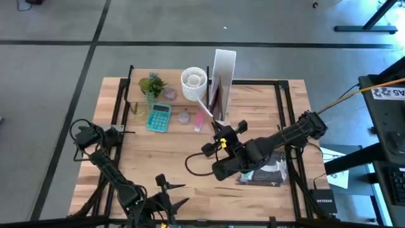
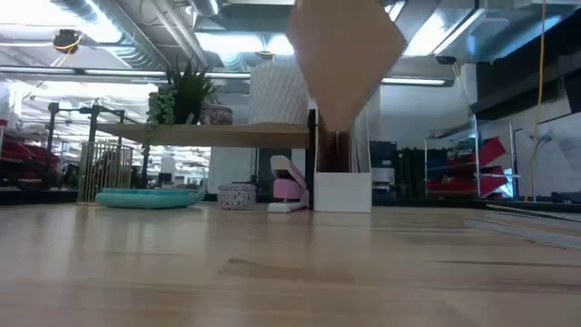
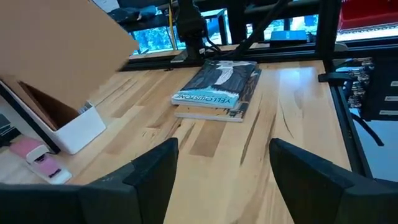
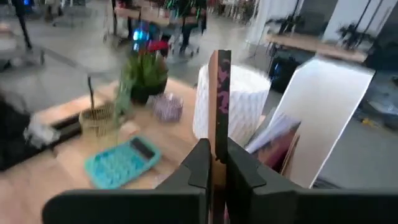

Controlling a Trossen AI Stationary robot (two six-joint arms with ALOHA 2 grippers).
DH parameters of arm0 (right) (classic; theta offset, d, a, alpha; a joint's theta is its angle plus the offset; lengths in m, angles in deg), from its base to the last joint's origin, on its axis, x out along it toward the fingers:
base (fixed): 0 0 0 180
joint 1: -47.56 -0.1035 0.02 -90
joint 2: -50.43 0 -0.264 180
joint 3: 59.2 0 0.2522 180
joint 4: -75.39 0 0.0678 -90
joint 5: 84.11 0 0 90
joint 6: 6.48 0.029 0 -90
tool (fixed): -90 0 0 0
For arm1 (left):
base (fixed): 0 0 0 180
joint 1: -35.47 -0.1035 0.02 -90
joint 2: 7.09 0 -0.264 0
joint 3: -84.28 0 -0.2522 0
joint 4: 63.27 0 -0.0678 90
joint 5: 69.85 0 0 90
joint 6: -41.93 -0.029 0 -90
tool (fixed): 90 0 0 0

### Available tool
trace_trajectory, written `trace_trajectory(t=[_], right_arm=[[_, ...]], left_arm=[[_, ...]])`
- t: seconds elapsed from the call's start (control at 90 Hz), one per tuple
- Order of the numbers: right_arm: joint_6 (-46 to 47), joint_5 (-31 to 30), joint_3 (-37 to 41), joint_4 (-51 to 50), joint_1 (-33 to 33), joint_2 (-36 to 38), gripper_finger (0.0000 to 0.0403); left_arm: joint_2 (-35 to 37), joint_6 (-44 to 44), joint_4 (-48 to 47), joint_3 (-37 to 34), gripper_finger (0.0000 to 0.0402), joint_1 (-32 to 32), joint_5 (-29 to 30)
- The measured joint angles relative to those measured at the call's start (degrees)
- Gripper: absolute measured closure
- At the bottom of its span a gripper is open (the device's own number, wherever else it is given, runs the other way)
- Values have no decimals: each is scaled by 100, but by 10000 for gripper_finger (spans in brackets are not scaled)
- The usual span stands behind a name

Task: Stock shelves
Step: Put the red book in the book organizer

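The right pincer point(image 4: 214, 163) is clamped on the top edge of a thin book point(image 4: 219, 102), held upright and edge-on toward the white file box point(image 4: 317, 118). In the high view we see this pincer point(image 1: 218, 140) hanging over the middle of the surface point(image 1: 171, 158), near the box point(image 1: 223, 73) and just short of it. We judge the step in hand to be carrying this book to its standing place at the back; the next move calls for keeping it vertical and lining it up with the open slot beside the folders already in the box, without knocking the white ribbed vase point(image 1: 194, 84). The right arm reaches in from the far right side, forearm stretched low across a book stack point(image 1: 266, 171). The shelves point(image 2: 218, 134) stand at the back left, carrying a plant point(image 2: 182, 95), with a teal calculator point(image 1: 159, 117) in front. The left pincer point(image 3: 217, 171) waits at the near edge, fingers wide apart and empty.
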Motion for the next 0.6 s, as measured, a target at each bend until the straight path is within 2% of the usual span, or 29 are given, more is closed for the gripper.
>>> trace_trajectory(t=[0.078, 0.222, 0.6], right_arm=[[702, 20, 2, -643, 10, 0, 400], [1736, -685, 2, -1327, 51, 2, 400], [1905, -1073, 7, -1292, 741, -63, 400]], left_arm=[[-2, 0, 0, 0, 167, 0, 0], [-2, 2, -4, 0, 167, -3, 0], [-2, 4, -3, 0, 167, -11, 0]])
